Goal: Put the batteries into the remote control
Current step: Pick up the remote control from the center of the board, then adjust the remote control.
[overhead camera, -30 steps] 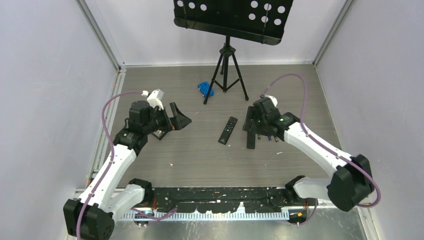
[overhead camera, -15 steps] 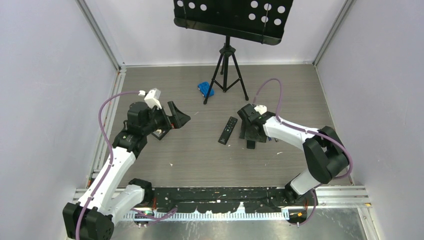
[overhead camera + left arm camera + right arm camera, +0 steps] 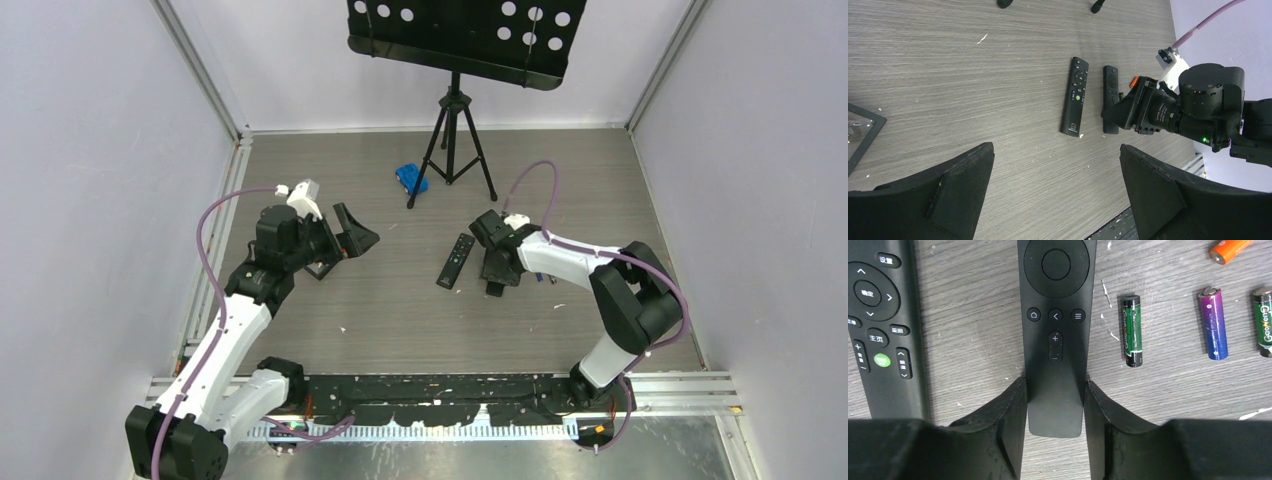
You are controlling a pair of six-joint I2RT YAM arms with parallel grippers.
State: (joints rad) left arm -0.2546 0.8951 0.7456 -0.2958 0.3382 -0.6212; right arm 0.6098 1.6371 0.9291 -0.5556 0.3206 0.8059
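From above, the remote control [image 3: 494, 287] lies just right of the tabletop's [image 3: 400, 310] middle, under the right gripper [image 3: 500, 265]. The left wrist view shows the left gripper [image 3: 1055, 155] spread wide and empty. At the right wrist, fingers [image 3: 1008, 405] pinch the remote's lower end by its long edges, with the batteries [image 3: 1131, 330] loose beside it. It looks light, stiff and slick-sided, so those edges seem the right hold.
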